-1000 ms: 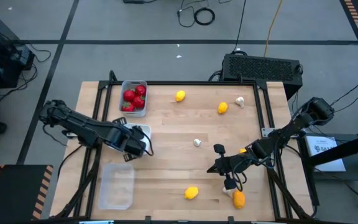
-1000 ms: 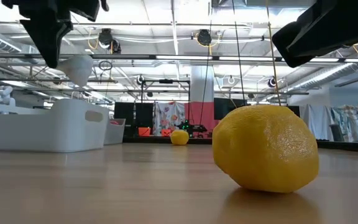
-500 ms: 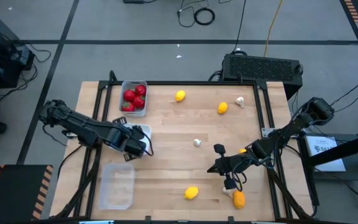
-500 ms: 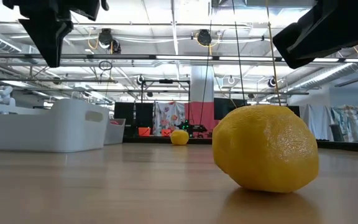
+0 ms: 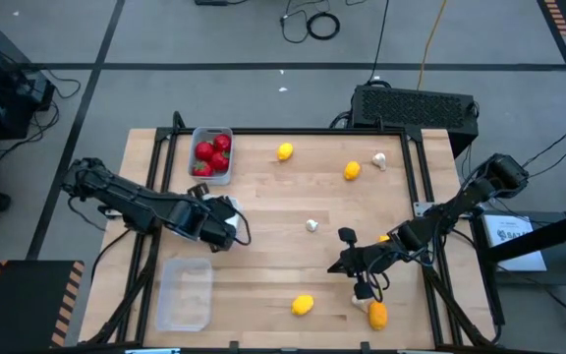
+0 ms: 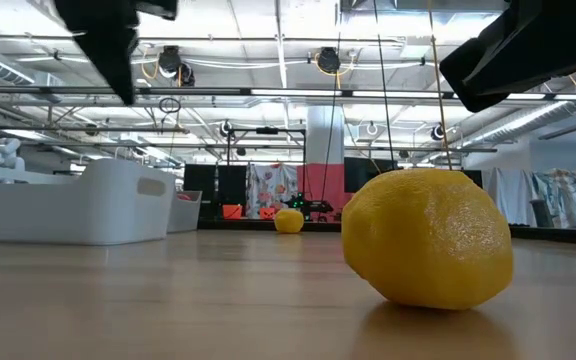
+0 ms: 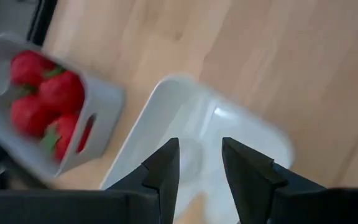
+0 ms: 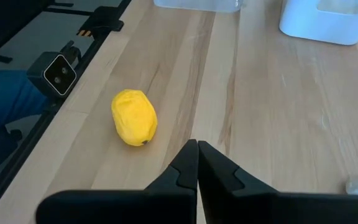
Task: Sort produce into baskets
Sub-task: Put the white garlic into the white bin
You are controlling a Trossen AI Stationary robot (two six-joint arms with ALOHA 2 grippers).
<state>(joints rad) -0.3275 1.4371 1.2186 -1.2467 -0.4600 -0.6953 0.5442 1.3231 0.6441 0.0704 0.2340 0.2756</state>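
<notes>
My left gripper (image 5: 232,232) hangs open and empty above the white tray (image 5: 226,205), whose inside shows in the lower middle of the left wrist view (image 7: 229,124). A dim whitish shape (image 7: 188,160) lies in that tray. The grey tray (image 5: 211,154) holds several red fruits (image 7: 55,93). The clear tray (image 5: 185,292) sits at the near left. My right gripper (image 5: 338,265) is shut and empty, a little above the table, near a yellow lemon (image 8: 133,117), which also shows in the high view (image 5: 303,305). Garlic bulbs (image 5: 311,225) (image 5: 378,160) lie on the table.
Two more yellow lemons (image 5: 284,151) (image 5: 352,170) lie toward the far edge. An orange oval (image 5: 377,315) lies at the near right and another (image 5: 385,237) is partly behind my right arm. Bare wood lies between the arms. The near lemon (image 6: 428,238) looms in the low view.
A whitish bulb that hung under my left gripper a second ago has dropped out of sight from the low view. My left gripper has then gone a little toward the table's right edge. My right arm has kept still.
</notes>
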